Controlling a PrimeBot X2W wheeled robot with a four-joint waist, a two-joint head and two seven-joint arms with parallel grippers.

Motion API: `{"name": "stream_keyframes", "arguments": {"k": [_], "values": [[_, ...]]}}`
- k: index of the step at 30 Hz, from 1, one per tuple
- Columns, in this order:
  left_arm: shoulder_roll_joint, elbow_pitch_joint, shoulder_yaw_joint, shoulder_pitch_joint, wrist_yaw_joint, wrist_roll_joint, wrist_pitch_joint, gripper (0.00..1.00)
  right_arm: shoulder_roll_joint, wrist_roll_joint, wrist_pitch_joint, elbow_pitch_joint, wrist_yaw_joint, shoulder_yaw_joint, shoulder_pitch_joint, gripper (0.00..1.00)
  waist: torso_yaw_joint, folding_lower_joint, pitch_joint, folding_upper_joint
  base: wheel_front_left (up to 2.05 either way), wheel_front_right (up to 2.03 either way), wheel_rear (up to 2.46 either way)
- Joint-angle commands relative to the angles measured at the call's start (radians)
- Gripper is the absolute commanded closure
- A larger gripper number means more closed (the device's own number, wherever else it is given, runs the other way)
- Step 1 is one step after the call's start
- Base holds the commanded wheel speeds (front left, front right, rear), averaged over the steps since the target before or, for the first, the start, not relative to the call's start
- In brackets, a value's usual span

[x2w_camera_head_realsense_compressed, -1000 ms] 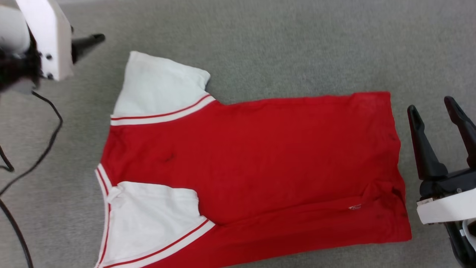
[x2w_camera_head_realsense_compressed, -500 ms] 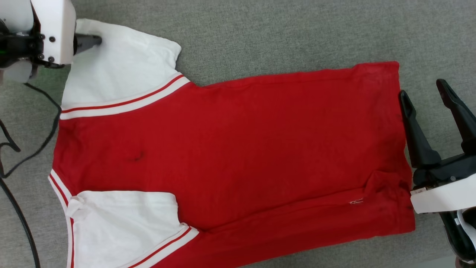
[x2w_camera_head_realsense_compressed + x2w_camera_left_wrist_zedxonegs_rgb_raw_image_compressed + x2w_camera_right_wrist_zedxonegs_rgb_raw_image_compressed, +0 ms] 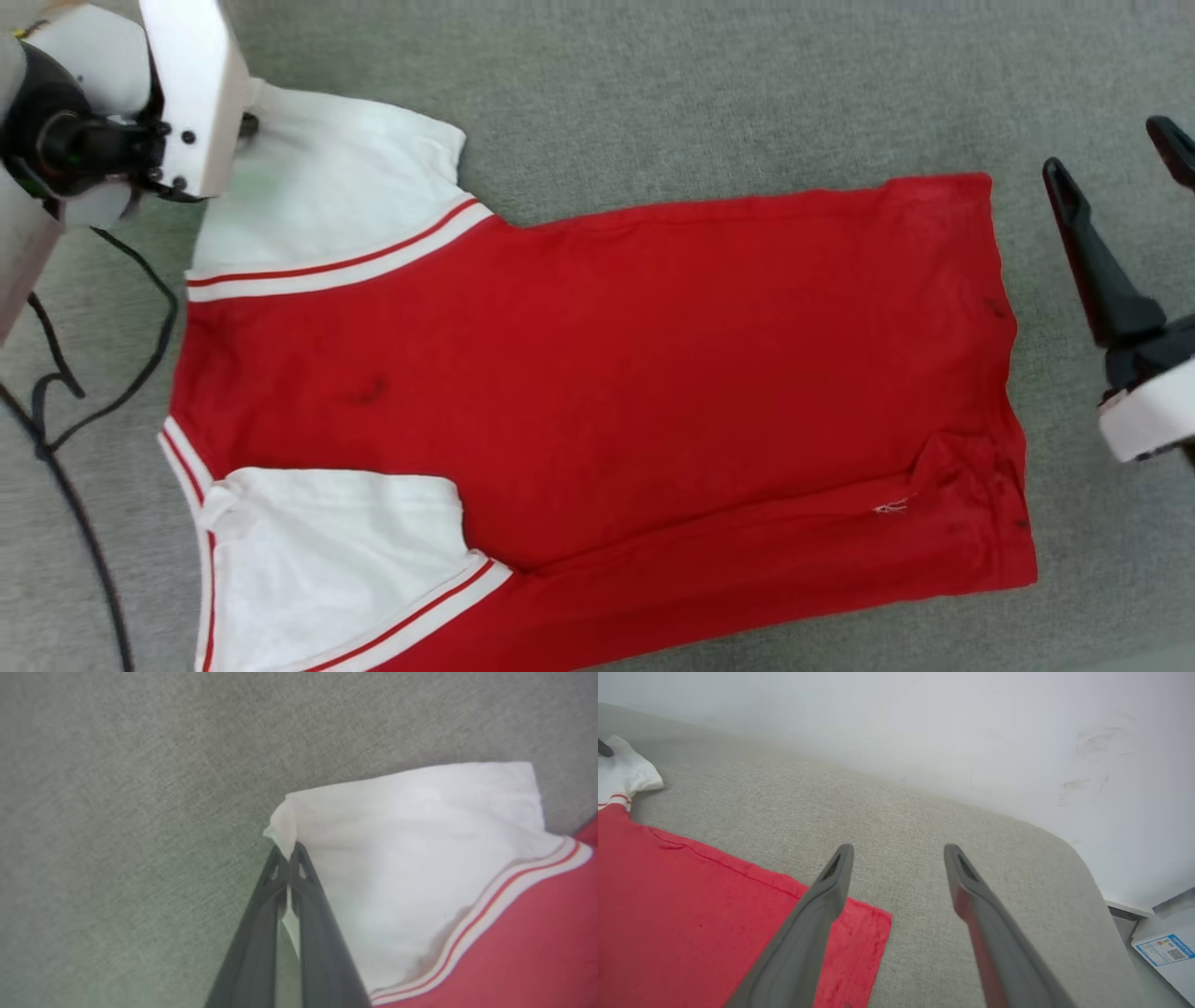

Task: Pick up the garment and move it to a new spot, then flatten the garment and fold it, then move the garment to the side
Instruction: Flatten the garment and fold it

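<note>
My left end effector (image 3: 289,851) is clamped on the white sleeve (image 3: 411,858) corner at ten o'clock, probably to tug it flat. The garment (image 3: 597,373) lies spread on the grey surface (image 3: 709,93). My right end effector (image 3: 1109,147), fingers apart, hovers off the hem at three o'clock.

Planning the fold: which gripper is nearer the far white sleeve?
Left. The left gripper pinches that sleeve at its corner; the right gripper hangs open beyond the garment hem.
</note>
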Motion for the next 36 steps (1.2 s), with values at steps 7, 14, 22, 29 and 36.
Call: {"name": "stream_keyframes", "arguments": {"k": [7,14,22,29,36], "values": [[-0.023,-0.083,-0.044,0.026,-0.01,0.01,-0.058,1.0,-0.258,0.183,0.375,0.071,-0.001,0.16,-0.181,0.0,0.067,-0.0001,-0.087,0.0,0.0,0.0,0.0],[-0.018,-0.231,-0.113,0.004,-0.01,0.01,-0.114,1.0,-0.399,0.421,0.819,0.252,-0.001,0.398,-0.42,0.0,0.122,-0.0001,-0.094,0.0,0.0,0.0,0.0],[-0.026,-0.293,-0.148,-0.04,-0.01,0.011,-0.158,1.0,-0.324,0.443,0.861,0.444,-0.001,0.494,-0.515,0.0,0.173,-0.0001,-0.041,0.0,0.0,0.0,0.0],[-0.009,-0.308,-0.173,-0.061,-0.011,0.004,-0.188,1.0,-0.282,0.471,0.81,0.555,0.0,0.631,-0.454,0.02,0.185,-0.0001,-0.022,0.0,0.0,0.0,0.0],[0.007,-0.304,-0.192,-0.035,-0.011,-0.01,-0.246,1.0,-0.285,0.502,0.657,0.586,0.0,0.637,-0.516,1.0,0.18,-0.0001,-0.084,0.0,0.0,0.0,0.0]]}}
